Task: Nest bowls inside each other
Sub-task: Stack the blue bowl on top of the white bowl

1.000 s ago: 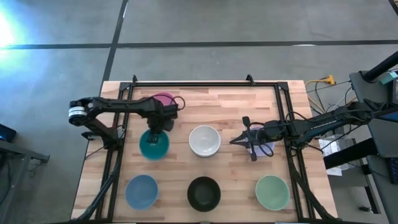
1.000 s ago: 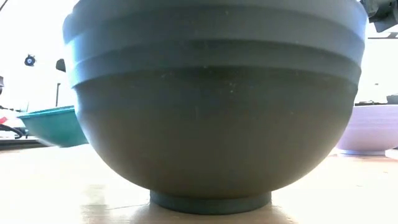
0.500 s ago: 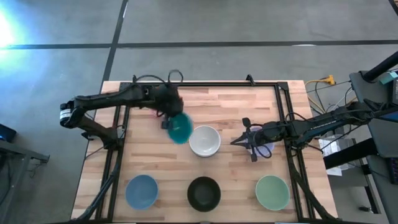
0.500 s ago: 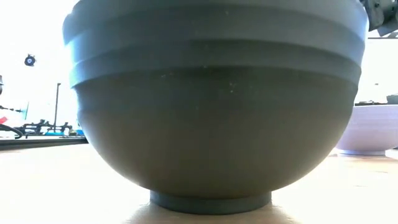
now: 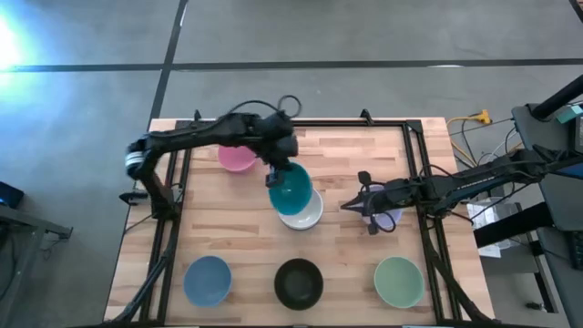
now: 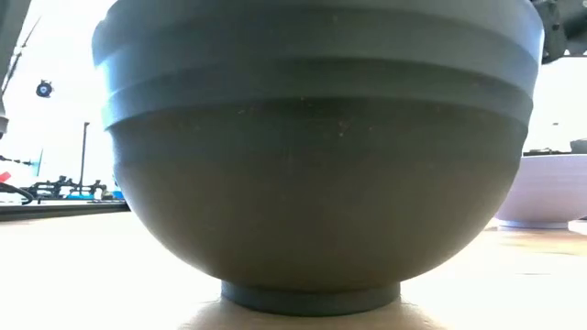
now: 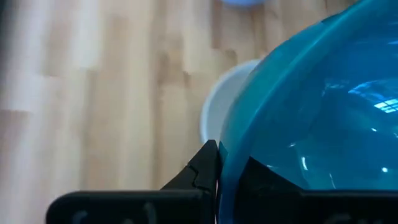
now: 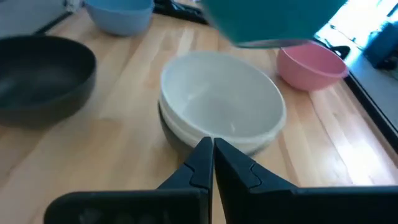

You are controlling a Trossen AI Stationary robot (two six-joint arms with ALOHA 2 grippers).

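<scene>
My left gripper (image 5: 276, 175) is shut on the teal bowl (image 5: 292, 189), which hangs in the air over the white bowl (image 5: 305, 214) at the table's middle. In the right wrist view the white bowl (image 8: 221, 102) tops a stack, with another white rim and a dark bowl under it, and the teal bowl (image 8: 273, 22) floats above it. The pink bowl (image 5: 236, 158) stands at the far left. Blue (image 5: 208, 280), black (image 5: 299, 283) and pale green (image 5: 399, 281) bowls stand along the near edge. My right gripper (image 5: 348, 206) is shut and hovers right of the stack, by the lavender bowl (image 5: 390, 215). My left gripper pinches the teal bowl's rim (image 7: 227, 149) on its far-left side, one finger (image 7: 205, 165) outside the wall and the other finger (image 7: 267, 180) inside. It comes at the rim from above and the left. The bowl is lifted clear, tilted a little, over the white bowl (image 7: 227, 106).
A black frame (image 5: 301, 121) runs along the table's far edge and down both sides. In the low view the black bowl (image 6: 312, 156) fills most of the picture, with the lavender bowl (image 6: 550, 188) to its right. Bare wood lies between the bowl rows.
My left gripper has lifted the teal bowl from the table's left middle and carried it up and toward the right, until it hangs over the white stack. The bowl tipped steeply midway and is now nearer level. It has left the low view.
</scene>
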